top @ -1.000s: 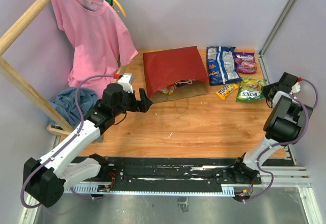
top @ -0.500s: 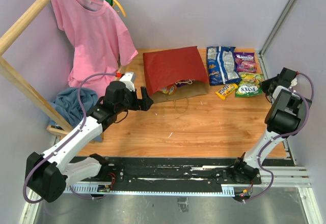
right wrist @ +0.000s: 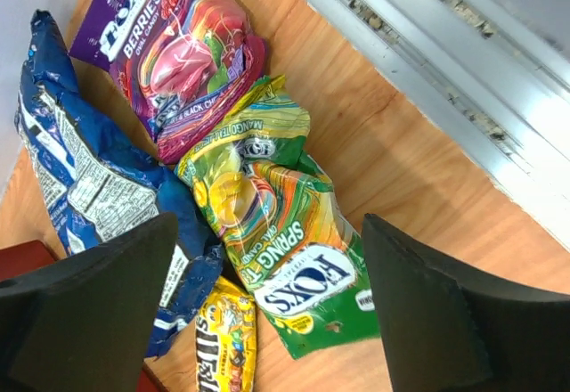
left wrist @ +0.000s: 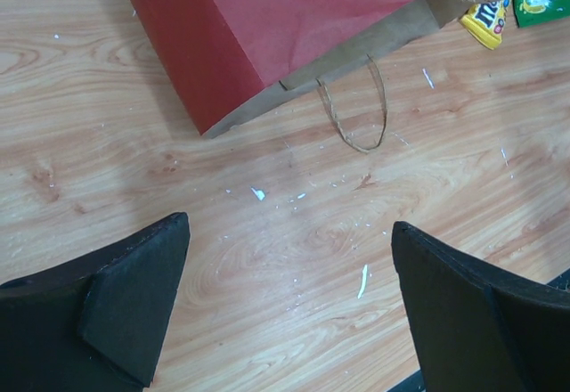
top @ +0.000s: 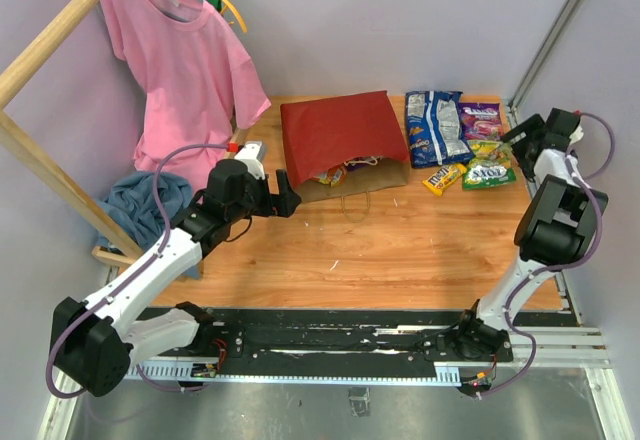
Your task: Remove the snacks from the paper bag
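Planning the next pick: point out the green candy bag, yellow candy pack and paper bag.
green candy bag [right wrist: 276, 249], right wrist view, middle of printed face
yellow candy pack [right wrist: 224, 338], right wrist view, printed front
paper bag [top: 335, 132], top view, red upper side

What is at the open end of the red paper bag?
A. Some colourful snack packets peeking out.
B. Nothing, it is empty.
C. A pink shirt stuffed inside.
A: in the top view, colourful packets show just inside the open mouth of the paper bag, which lies on its side on the table.
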